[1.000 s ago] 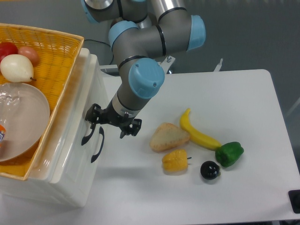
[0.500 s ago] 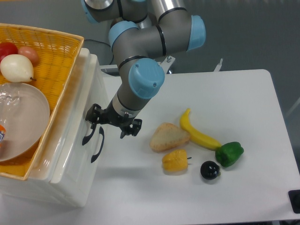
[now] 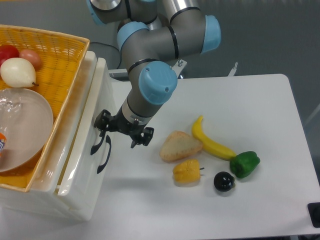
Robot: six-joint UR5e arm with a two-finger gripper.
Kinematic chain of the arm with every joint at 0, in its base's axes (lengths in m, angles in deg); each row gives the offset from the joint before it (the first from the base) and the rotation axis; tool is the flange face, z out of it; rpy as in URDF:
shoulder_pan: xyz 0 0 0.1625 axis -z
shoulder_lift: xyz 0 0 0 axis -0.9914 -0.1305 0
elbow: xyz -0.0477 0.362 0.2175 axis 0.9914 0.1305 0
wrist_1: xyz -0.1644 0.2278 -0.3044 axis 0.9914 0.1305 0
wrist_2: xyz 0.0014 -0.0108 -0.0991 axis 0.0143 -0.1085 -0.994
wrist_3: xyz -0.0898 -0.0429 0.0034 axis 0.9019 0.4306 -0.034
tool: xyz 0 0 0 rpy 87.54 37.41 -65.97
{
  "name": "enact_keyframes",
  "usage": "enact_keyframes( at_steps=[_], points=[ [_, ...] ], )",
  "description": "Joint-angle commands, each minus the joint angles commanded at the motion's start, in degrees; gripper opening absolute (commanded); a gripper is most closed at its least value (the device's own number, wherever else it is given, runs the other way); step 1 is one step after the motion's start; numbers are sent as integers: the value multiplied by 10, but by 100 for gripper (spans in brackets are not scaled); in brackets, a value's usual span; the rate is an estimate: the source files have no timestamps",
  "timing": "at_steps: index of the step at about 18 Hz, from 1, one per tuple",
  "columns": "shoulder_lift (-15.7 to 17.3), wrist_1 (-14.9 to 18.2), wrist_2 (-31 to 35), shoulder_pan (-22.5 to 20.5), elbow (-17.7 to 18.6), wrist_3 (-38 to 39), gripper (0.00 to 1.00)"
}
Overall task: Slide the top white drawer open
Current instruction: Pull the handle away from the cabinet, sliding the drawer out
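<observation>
One gripper [image 3: 124,130] is seen at the top drawer [image 3: 82,150] front, fingers spread, one hooked behind its black handle [image 3: 96,143], while the drawer is noted slightly pulled out below the basket [image 3: 55,65].

- The hand [image 3: 123,131] does not grip the black handle [image 3: 98,145] of the top white drawer [image 3: 80,150]; the fingers are open, one hooked behind it.
- The yellow wicker basket [image 3: 60,55] runs off the left edge, along with the beige plate [image 3: 22,127] inside it.
- The arm [image 3: 155,40] is cut by the top edge.
- A dark object [image 3: 315,214] at the bench's [image 3: 250,100] lower right corner is cropped and unidentifiable.
</observation>
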Motion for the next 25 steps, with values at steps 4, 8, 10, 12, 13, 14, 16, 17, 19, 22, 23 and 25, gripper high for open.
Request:
enact_keyframes(
  at_steps=[4,8,10,12,13,14,16,17,19,22,23,25],
  points=[
    [-1,0,1,-3,-1,0,100],
    [-1,-1,1,-12,-2,-2,100],
    [-1,-2,1,-15,-2,-3,100],
    [-1,-1,2,-16,-2,-7,100],
    [-1,-1,2,-18,-2,-7,100],
    [-1,-1,2,-19,-3,-8,100],
    [-3,-1,2,-21,-8,-9,100],
    [-4,-1,2,-24,-9,-9,100],
    [-5,-2,2,-25,-9,-9,100],
    [-5,-1,2,-32,-10,-22,100],
    [-6,-1,2,-32,-10,-24,100],
    [-8,-1,3,-33,-10,-24,100]
  ],
)
